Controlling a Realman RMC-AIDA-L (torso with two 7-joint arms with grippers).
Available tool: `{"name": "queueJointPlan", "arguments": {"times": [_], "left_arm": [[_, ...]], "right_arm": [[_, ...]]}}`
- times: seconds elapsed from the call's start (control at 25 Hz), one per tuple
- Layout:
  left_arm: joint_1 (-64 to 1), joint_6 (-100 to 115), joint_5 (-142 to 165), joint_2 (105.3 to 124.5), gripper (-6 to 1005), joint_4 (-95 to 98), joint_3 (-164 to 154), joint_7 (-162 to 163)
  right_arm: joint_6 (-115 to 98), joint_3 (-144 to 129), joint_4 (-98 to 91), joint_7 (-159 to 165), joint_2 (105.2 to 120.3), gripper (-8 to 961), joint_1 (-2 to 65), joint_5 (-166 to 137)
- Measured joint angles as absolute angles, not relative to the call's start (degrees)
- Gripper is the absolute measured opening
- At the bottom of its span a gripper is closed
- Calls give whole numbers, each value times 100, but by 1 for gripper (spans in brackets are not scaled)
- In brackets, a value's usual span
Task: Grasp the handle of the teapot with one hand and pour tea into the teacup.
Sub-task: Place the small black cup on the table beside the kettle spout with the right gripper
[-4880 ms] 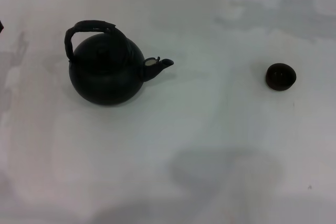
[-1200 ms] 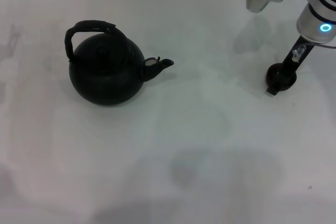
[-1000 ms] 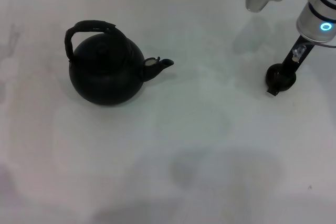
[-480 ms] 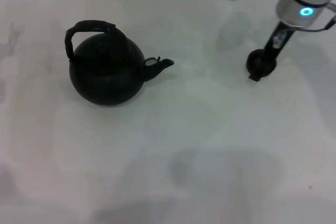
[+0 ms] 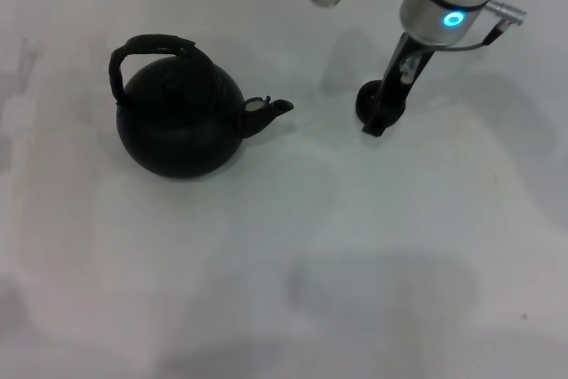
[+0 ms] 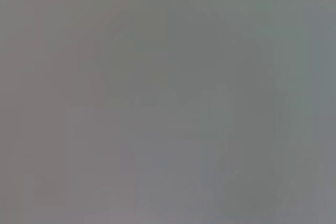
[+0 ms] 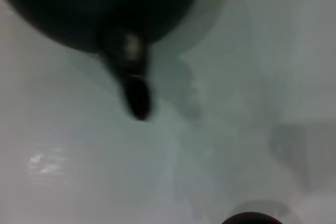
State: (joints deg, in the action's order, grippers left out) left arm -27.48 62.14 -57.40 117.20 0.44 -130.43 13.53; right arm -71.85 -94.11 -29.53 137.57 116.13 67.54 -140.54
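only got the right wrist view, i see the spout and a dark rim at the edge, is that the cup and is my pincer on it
Observer: Yes, that is the cup. In the head view the right pincer reaches down onto it and looks clamped on it.
Operator: how far from the spout
Observer: The cup sits to the robot's right of the spout, with bare table between them; they do not touch.
Operator: anything on the handle
Observer: No. The handle stands free over the pot, and the left arm does not show in the head view.
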Motion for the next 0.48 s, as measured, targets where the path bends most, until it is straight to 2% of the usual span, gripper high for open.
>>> {"name": "queueJointPlan", "arguments": {"times": [0.48], "left_arm": [[-2788,6214,-5732,11718,875,44,-13059,1354]], "right_arm": [[-6762,-10977,-2901,13759,11619,725,6776,-12471]]}}
